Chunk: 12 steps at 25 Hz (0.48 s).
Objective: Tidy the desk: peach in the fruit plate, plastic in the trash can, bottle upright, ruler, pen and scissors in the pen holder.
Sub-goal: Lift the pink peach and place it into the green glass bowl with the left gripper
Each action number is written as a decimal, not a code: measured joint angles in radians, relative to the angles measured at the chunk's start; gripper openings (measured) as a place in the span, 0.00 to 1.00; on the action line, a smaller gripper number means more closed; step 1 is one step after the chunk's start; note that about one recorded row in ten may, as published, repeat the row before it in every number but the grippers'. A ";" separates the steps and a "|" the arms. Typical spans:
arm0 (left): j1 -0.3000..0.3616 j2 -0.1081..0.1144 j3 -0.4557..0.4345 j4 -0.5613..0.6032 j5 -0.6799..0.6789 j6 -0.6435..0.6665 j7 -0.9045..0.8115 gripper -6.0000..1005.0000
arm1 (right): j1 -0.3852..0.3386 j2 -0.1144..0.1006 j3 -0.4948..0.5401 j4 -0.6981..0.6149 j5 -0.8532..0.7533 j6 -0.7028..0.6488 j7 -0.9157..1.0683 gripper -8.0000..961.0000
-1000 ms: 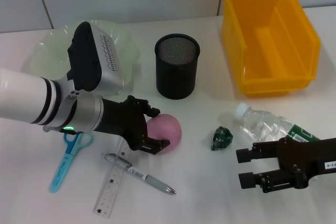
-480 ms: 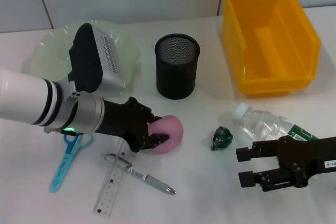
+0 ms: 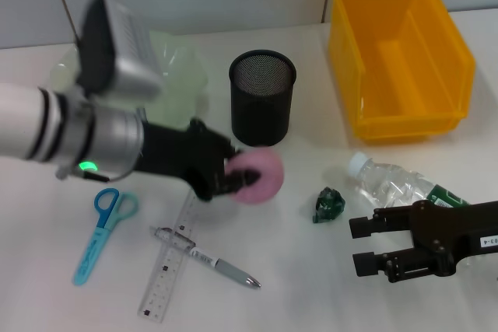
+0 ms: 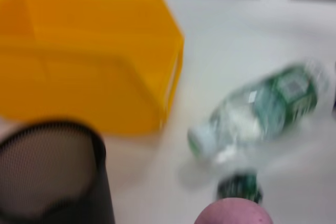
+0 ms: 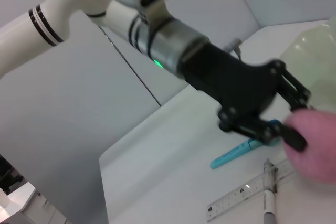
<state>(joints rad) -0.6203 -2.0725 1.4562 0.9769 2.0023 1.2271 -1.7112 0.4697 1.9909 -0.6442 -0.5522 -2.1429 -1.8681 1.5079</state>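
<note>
The peach [image 3: 258, 176] sits pinched in the closed jaws of the left gripper [image 3: 233, 177], raised off the bench [image 3: 296, 270] just in front of the pen holder [image 3: 262, 98]. The fruit plate [image 3: 177, 75] lies behind the left arm. The right gripper [image 3: 359, 248] rests near the lying bottle [image 3: 397, 186], jaws parted and empty.

A matt pink peach [image 3: 259, 176], black wire-mesh pen holder [image 3: 262, 99], glossy yellow plastic bin [image 3: 398, 60], clear crinkled plastic bottle [image 3: 401, 189], translucent pale-green fruit plate [image 3: 175, 75], smooth white table [image 3: 296, 270].
</note>
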 joint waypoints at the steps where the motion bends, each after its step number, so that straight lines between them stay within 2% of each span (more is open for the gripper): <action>1: 0.000 0.000 0.000 0.000 0.000 0.000 0.000 0.33 | 0.000 0.000 0.000 0.000 0.000 0.001 0.000 0.79; 2: 0.000 0.000 0.000 0.000 0.000 0.000 0.000 0.32 | 0.000 0.000 0.000 0.000 0.000 0.001 0.000 0.79; 3: 0.004 0.004 -0.113 0.051 -0.052 0.101 -0.003 0.32 | 0.000 0.000 0.000 0.000 0.000 0.002 0.000 0.79; 4: 0.004 0.004 -0.113 0.051 -0.052 0.101 -0.003 0.31 | 0.000 0.000 0.000 0.000 0.000 0.002 0.000 0.79; 5: 0.011 0.005 -0.169 0.080 -0.060 0.134 -0.003 0.30 | 0.000 0.000 0.000 0.000 0.000 0.003 0.000 0.79; 6: 0.011 0.005 -0.169 0.080 -0.060 0.134 -0.003 0.29 | 0.000 0.000 0.000 0.000 0.000 0.003 0.000 0.79; 7: 0.031 0.007 -0.233 0.122 -0.051 0.130 0.004 0.27 | 0.000 0.000 0.000 0.000 0.000 0.003 0.000 0.79; 11: 0.039 0.010 -0.280 0.134 -0.034 0.099 0.012 0.28 | -0.001 0.000 0.000 0.000 0.000 0.003 0.000 0.79; 12: 0.042 0.011 -0.334 0.136 -0.012 0.058 0.027 0.28 | -0.001 0.000 0.000 0.000 0.000 0.003 0.000 0.79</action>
<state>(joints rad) -0.5781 -2.0616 1.1224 1.1133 1.9899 1.2850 -1.6843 0.4684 1.9910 -0.6442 -0.5523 -2.1429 -1.8652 1.5079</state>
